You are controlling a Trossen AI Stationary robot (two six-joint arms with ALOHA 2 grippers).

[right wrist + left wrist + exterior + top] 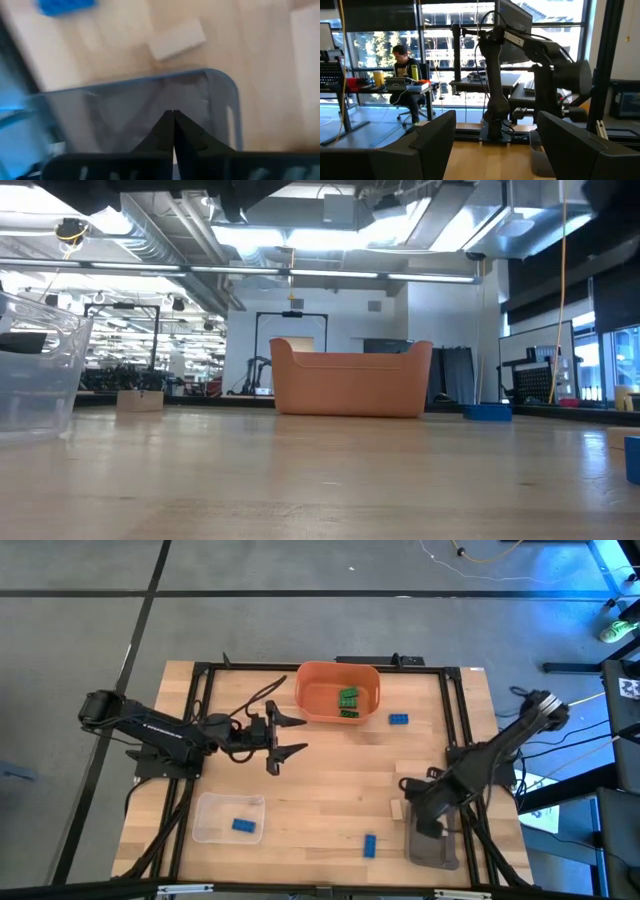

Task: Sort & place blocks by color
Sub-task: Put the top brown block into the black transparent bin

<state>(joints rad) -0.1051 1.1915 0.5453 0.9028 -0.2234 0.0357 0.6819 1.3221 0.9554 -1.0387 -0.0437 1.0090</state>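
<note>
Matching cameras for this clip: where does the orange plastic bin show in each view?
High view: orange plastic bin at top centre of the wooden table, green blocks inside.
Low view: bin at centre, far across the table.
Left wrist view: not in it.
Right wrist view: not in it.
Shared landmark: the table.

The right hand (173, 131), fingers pressed together, hangs over a grey tray (220, 85) near a tan block (177, 39).
</note>
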